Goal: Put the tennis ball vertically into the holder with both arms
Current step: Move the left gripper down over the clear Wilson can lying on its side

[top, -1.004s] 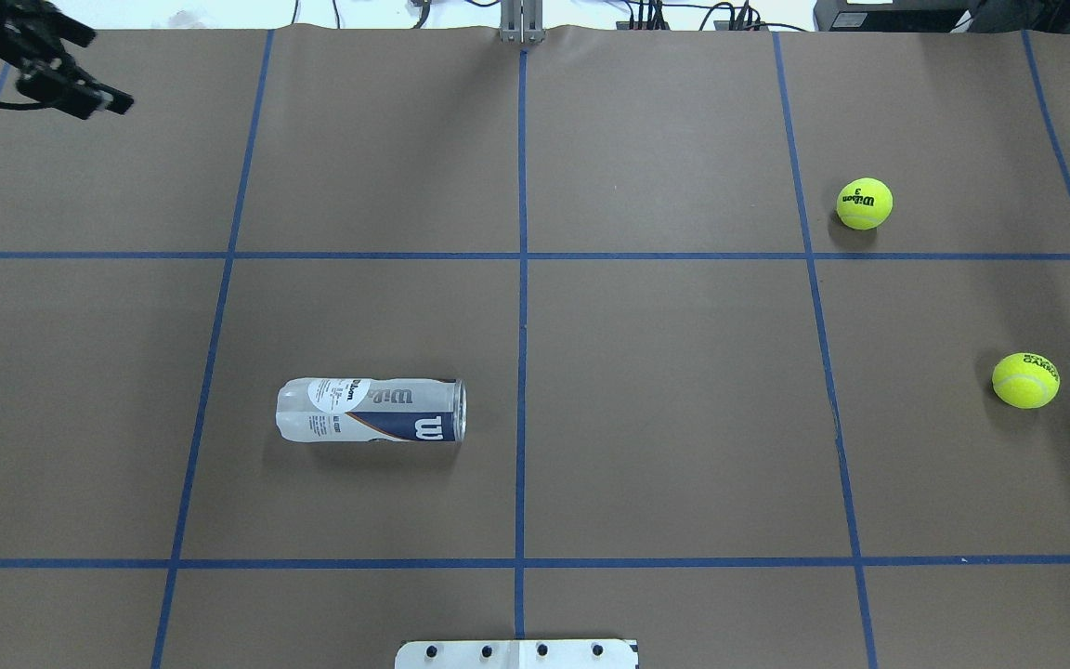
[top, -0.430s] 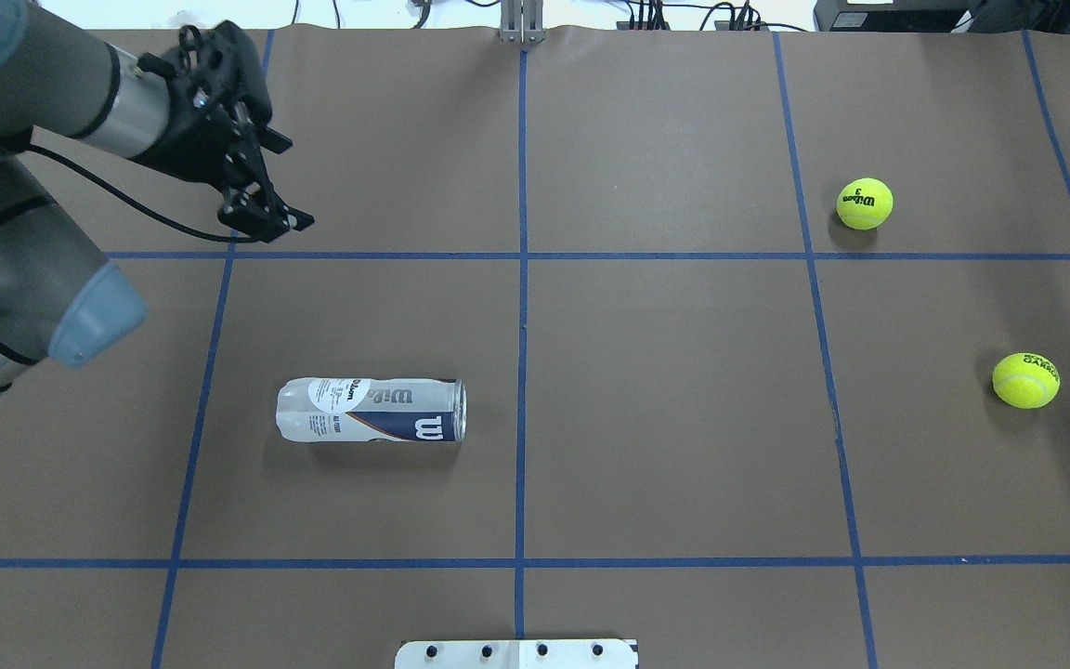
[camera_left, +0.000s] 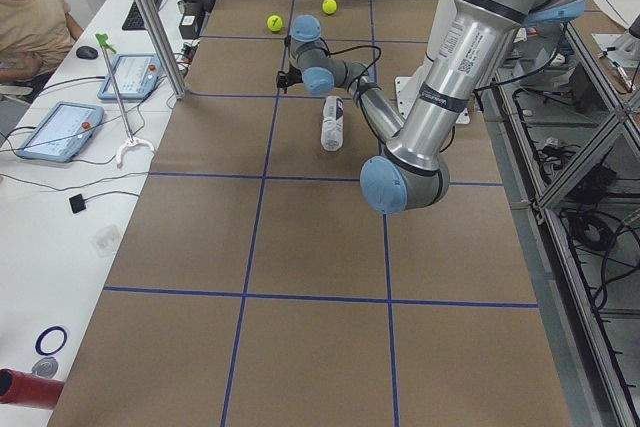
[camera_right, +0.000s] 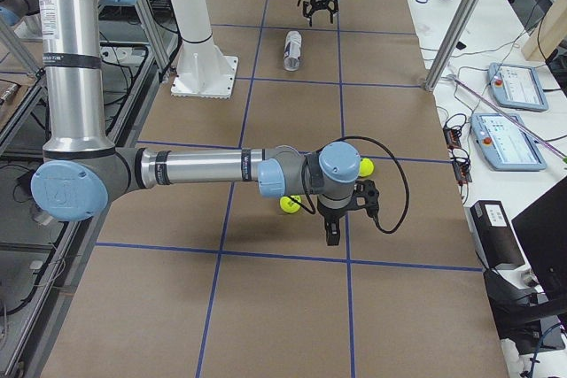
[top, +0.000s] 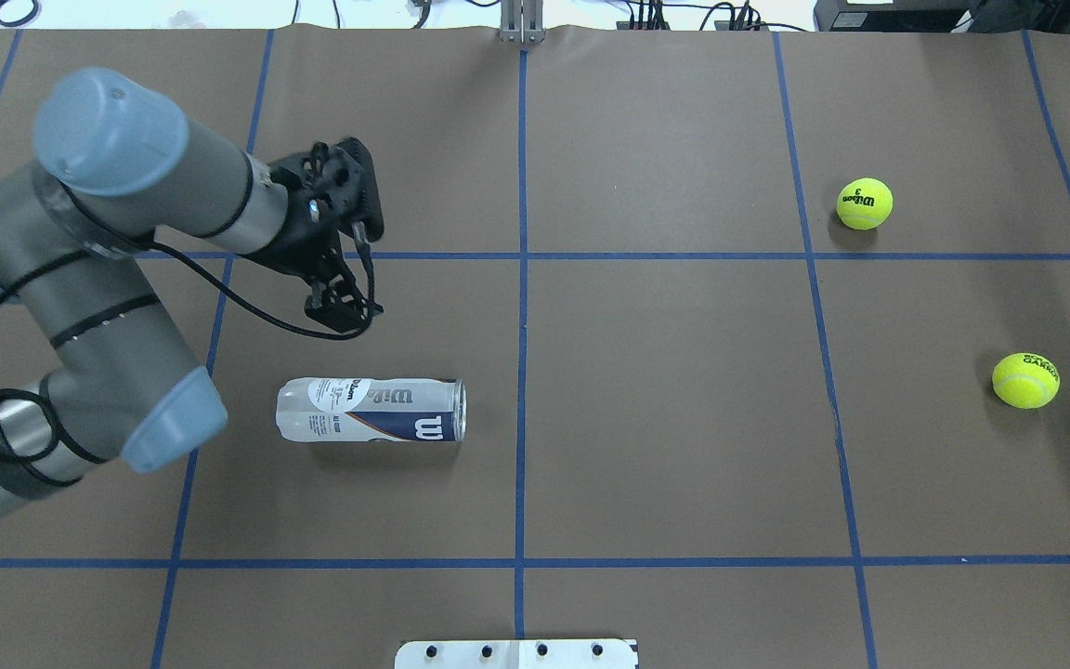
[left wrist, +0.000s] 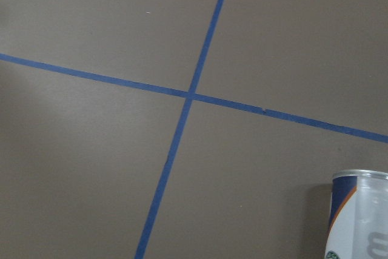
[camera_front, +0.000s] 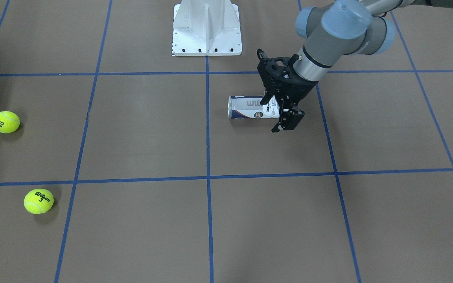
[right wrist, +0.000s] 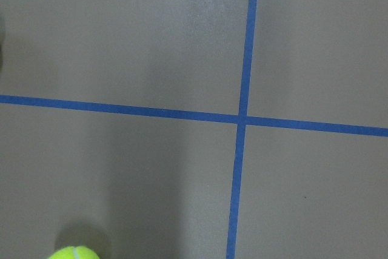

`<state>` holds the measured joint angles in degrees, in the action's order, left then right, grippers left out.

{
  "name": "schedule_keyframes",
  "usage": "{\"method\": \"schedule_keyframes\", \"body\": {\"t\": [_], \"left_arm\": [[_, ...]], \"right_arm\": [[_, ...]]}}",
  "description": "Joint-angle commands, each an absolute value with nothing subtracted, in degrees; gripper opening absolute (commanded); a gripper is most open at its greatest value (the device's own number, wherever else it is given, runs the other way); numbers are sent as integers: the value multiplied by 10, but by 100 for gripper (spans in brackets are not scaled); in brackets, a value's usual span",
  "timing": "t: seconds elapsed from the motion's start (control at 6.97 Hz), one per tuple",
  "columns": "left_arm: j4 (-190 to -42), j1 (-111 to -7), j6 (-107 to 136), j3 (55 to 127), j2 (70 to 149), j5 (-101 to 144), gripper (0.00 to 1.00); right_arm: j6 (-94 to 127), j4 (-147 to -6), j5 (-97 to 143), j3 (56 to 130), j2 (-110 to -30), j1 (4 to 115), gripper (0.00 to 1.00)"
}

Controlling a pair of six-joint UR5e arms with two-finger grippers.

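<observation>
Clear plastic first: seeing the holder [top: 371, 410] lying on its side at about eight o'clock of the table's middle in the overhead view, metal-rimmed mouth pointing to three o'clock, closed end to nine. Judging that pose useless for a vertical drop, and so calling for standing it up, mouth skyward.

Hovering the left gripper [top: 346, 314] at twelve o'clock of the holder, near it but apart, carrying nothing. Showing its fingers spread and angled down toward the table [top: 684, 446], probably in readiness for spanning the round wall across the body.

Spotting the balls well apart from the holder, on the opposite half: the far tennis ball [top: 864, 203] at two o'clock of the middle, the near tennis ball [top: 1025, 380] between three and four, both resting loose on the brown paper.

Hanging the right gripper [camera_right: 350, 223] well above the table near those balls in the right-side view, seemingly splitting the work: left for the can, right for a ball. Seeing from that view that its fingers are wide apart. Catching only a sliver of ball at seven o'clock of the right wrist view, so judging it not yet centred over one.

Expecting rolling as the risk, both for the can and for the balls.
</observation>
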<state>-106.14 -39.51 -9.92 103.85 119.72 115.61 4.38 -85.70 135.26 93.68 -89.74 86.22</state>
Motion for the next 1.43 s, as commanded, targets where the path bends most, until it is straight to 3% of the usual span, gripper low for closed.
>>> {"method": "schedule_keyframes", "body": {"t": [0.0, 0.72, 1.29], "left_arm": [[-971, -303, -122, 1045, 1238, 1056, 99], [-970, -247, -145, 973, 1268, 992, 99], [-969, -243, -151, 966, 1279, 999, 99]], "right_arm": [[45, -857, 1353, 936, -897, 862, 100], [45, -857, 1353, 936, -897, 862, 100], [45, -857, 1353, 936, -897, 862, 100]]}}
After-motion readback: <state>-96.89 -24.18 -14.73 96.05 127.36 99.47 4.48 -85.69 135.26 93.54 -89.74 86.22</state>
